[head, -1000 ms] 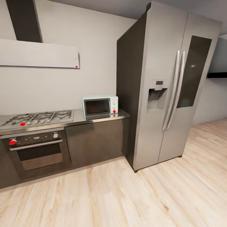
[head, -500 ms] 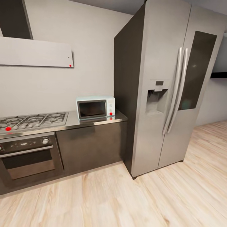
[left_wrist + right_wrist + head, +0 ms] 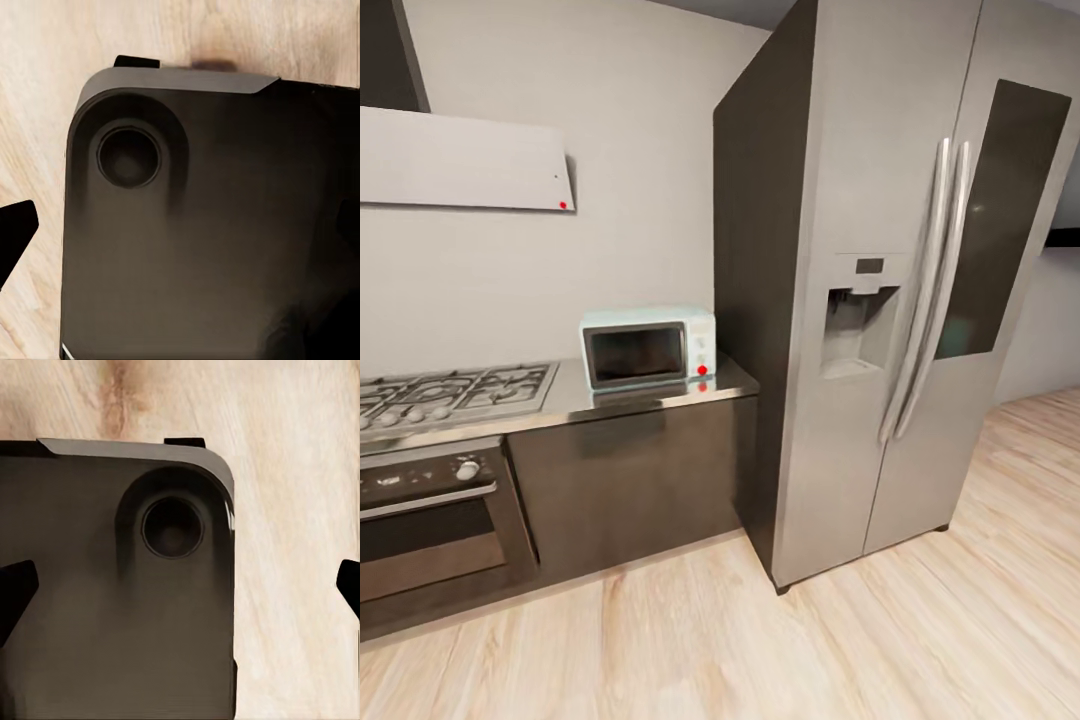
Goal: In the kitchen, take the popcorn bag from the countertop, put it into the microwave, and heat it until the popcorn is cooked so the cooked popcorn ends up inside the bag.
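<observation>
A: Well, where to look for the microwave (image 3: pixel 648 347)?

B: Far side of the kitchen, on the countertop (image 3: pixel 660 392), at its right end. Stands upright, just beside the dark side of the fridge (image 3: pixel 880 300), apparently with a narrow gap.

A: And pointing which way?

B: Faces out from the wall toward the near floor (image 3: pixel 760 640). Lies with its long axis left to right, along the wall. Dark glass door on the left part, shut; white knob panel at the right end, with a red dot low on it.

A: Anything left of it?

B: A bare stretch of worktop, then the hob (image 3: pixel 455 390) with black grates. Below that, the oven (image 3: pixel 430 520) with a bar handle, cut off by the left edge. Above, on the wall, the white hood (image 3: pixel 460 160), with a red dot near its lower right corner. Dark brown cabinet front under the microwave.

A: Now the right gripper (image 3: pixel 180 592)?

B: Spread wide. One dark fingertip (image 3: pixel 15 592) at one edge of the right wrist view, the other at the opposite edge, nothing held between. Hangs over the robot's dark base (image 3: pixel 112 607) and the wood floor.

A: And the left gripper (image 3: pixel 180 240)?

B: Hard to say. Just one dark fingertip (image 3: pixel 15 232) seen at the edge of the left wrist view, over pale floor; the other lost against the dark base. Apart or together, cannot tell.
</observation>
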### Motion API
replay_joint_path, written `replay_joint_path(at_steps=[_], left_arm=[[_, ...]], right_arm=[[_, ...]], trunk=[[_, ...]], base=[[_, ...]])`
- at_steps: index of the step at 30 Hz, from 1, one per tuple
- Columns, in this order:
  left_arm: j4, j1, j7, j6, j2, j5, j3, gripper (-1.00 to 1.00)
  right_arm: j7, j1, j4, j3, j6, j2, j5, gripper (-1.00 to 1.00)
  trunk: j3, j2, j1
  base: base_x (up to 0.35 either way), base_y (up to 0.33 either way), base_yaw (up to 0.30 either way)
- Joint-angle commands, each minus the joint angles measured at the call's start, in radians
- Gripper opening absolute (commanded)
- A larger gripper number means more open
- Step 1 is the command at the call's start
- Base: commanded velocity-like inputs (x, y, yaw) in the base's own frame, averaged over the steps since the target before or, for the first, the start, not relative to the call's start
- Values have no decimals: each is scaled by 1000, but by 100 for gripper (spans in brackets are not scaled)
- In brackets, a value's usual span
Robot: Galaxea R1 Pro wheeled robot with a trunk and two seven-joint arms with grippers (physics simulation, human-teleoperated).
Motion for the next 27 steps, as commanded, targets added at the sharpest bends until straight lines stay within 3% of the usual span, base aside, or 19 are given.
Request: replay_joint_path(at_steps=[1, 14, 20, 27], left_arm=[[0, 0, 1, -1, 0, 10, 1, 100], [-1, 0, 1, -2, 0, 11, 2, 100], [-1, 0, 2, -3, 0, 59, 1, 100], [-2, 0, 2, -4, 0, 70, 1, 100]], right_arm=[[-2, 0, 1, -1, -13, 0, -3, 100], [1, 0, 3, -9, -22, -3, 8, 100], [1, 0, 3, -7, -24, -3, 8, 100], [1, 0, 3, -7, -24, -3, 8, 100]], trunk=[[-1, 0, 1], [-1, 0, 1], [-1, 0, 1], [-1, 0, 1]], base=[[306, -99, 0], [306, -91, 13], [306, -12, 228], [208, 0, 267]])
